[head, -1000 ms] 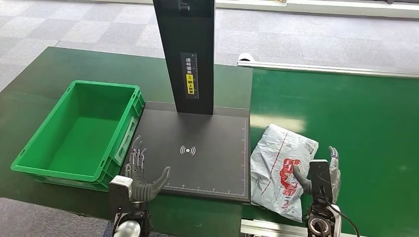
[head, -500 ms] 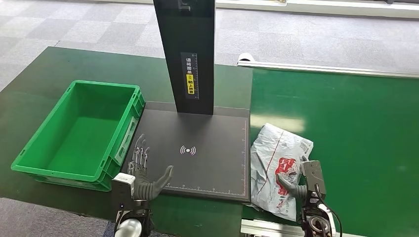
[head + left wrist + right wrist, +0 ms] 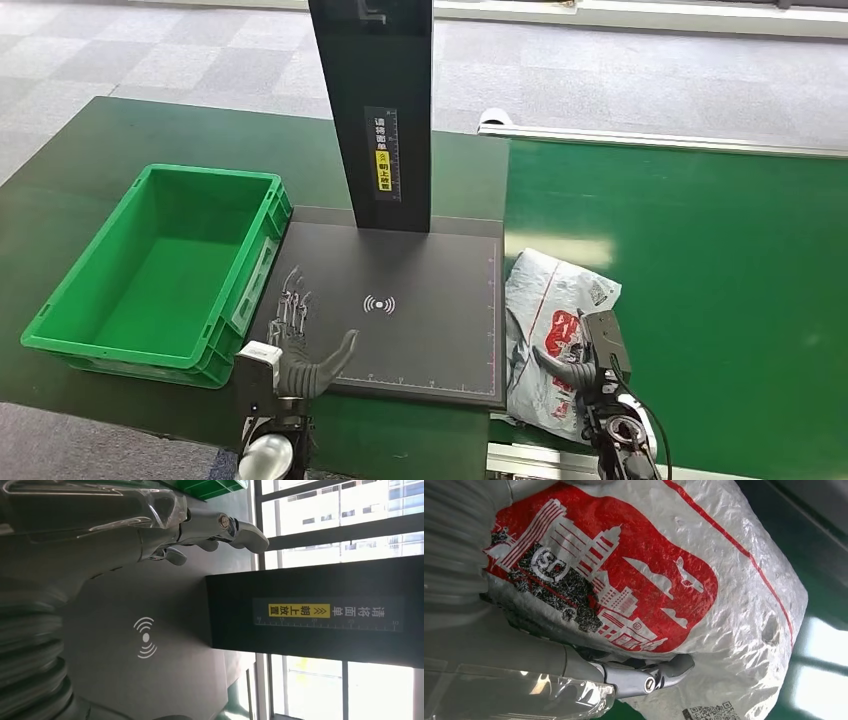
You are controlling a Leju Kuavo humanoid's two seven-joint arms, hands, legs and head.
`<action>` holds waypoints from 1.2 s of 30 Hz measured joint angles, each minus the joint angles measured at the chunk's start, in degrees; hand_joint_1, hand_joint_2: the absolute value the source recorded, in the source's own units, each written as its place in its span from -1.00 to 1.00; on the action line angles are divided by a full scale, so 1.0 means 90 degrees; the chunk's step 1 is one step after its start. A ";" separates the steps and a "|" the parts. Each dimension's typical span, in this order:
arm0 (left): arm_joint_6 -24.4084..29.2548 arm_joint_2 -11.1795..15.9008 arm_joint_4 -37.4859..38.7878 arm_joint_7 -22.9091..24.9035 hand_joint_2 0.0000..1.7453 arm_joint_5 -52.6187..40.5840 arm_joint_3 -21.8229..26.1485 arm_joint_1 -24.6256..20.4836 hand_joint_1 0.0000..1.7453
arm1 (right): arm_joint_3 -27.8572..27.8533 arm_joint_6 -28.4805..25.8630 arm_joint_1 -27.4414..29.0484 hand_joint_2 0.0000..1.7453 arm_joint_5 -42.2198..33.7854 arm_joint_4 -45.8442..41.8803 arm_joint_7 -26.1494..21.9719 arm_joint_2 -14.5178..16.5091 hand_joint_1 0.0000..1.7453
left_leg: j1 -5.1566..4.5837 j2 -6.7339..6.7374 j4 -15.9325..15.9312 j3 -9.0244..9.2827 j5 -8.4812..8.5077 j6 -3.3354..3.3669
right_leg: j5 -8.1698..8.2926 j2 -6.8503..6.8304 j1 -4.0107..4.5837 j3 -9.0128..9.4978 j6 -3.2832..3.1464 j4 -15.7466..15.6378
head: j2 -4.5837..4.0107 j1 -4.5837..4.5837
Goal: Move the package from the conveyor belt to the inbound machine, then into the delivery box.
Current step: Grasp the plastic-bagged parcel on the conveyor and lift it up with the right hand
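We record the package (image 3: 552, 325), a crumpled white mailer with red print, lying on the green conveyor belt (image 3: 700, 260) with its left edge just beside the black platform of the inbound machine (image 3: 400, 300). Over the last second the right hand (image 3: 580, 365) has shifted left and onto the package, and the package has slid slightly toward the platform. The right wrist view shows the thumb and fingers (image 3: 659, 672) wrapped against the plastic, so we judge the hand is gripping the package, not merely resting on it. The left hand (image 3: 295, 345) hovers with fingers spread and empty over the near left corner of the platform, a little further forward than before. The green delivery box (image 3: 60, 330) stands left of the machine. We assess the pickup as under way; transfer to the platform has not begun.
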 joint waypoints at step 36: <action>0.0506 0.0107 -0.0854 -0.0326 1.00 -0.0123 0.0284 0.0616 -1.00 | 0.0016 -0.2353 0.2700 1.00 -0.1995 -0.6485 -0.1665 0.0175 1.00 | 0.0000 -0.0057 -0.0003 -0.0050 0.0004 0.0008 | -0.0008 -0.0049 0.0000 -0.0022 0.0013 -0.0002 | 0.0000 -0.0002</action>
